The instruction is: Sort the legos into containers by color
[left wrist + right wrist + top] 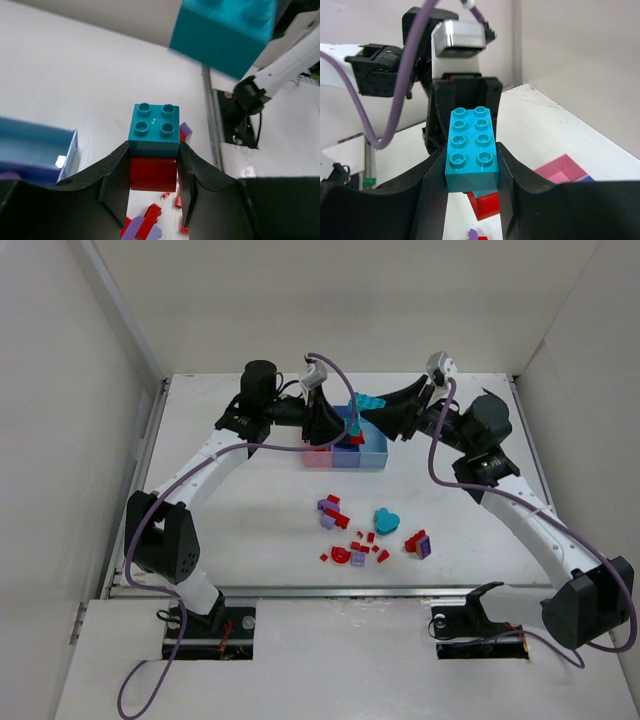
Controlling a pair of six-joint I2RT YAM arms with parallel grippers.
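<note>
My left gripper (154, 172) is shut on a small stack: a teal 2x2 brick (154, 129) on a red brick (153, 174). My right gripper (471, 172) is shut on a teal 2x4 brick (471, 146), which also shows in the left wrist view (222, 30). Both grippers meet above the containers (345, 458), the left gripper (335, 430) close to the right gripper (372, 412). The 2x4 brick (365, 402) is just above the red-and-teal stack (489, 204), apart from it. Loose legos lie in front: a teal heart (386, 521), red bits (357, 550) and lilac pieces (327, 510).
The bins stand in a row: pink (318, 460), purple-blue (347, 460), light blue (373, 452). The pink bin also shows in the right wrist view (560, 170) and the blue one in the left wrist view (35, 147). White walls enclose the table. Cables loop over both arms.
</note>
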